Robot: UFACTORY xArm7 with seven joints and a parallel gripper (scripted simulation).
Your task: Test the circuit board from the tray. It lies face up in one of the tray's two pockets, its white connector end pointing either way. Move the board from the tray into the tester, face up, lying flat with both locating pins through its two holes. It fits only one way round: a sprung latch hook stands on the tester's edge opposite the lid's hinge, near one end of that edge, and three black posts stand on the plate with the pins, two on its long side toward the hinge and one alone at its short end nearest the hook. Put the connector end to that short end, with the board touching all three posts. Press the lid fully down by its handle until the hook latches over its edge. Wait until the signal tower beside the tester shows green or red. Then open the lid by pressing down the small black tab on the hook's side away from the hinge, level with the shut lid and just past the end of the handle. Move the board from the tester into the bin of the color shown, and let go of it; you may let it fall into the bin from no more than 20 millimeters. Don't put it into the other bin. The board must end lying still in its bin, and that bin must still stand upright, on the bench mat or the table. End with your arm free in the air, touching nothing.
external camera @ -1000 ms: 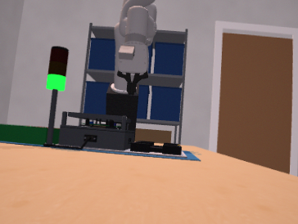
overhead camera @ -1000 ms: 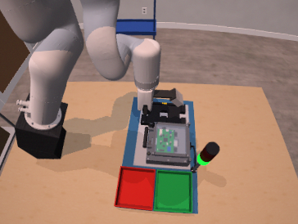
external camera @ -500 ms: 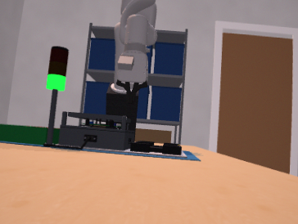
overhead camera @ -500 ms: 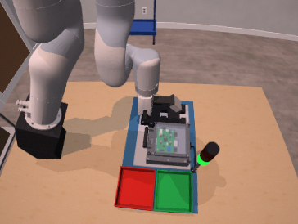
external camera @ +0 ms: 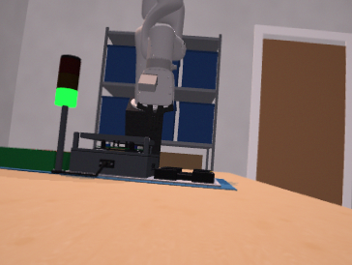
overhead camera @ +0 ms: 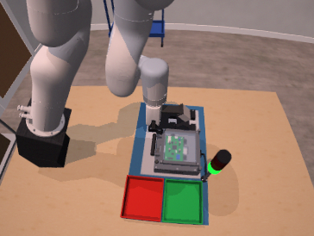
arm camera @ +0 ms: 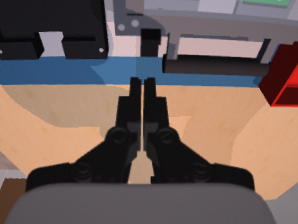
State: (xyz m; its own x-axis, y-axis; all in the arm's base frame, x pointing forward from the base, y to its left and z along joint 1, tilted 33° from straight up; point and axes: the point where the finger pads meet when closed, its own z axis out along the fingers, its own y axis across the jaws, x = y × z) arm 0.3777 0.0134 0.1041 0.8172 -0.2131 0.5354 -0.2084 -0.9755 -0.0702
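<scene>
Wooden table [overhead camera: 259,142] carries a blue mat [overhead camera: 137,148] and, seemingly, the arm's black base [overhead camera: 30,156].

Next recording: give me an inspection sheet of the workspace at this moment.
Surface: tan table with a blue mat.
Job's things: board lies in the tester under the shut lid; tower shows green; red bin and green bin hold nothing; tray beside the tester.
Clutter: nothing seen.
End effector: shut, holding nothing, low near the black tab by the handle.
Cables: a black one from tester to tower.
Surroundings: shelf rack, brown door.
</scene>
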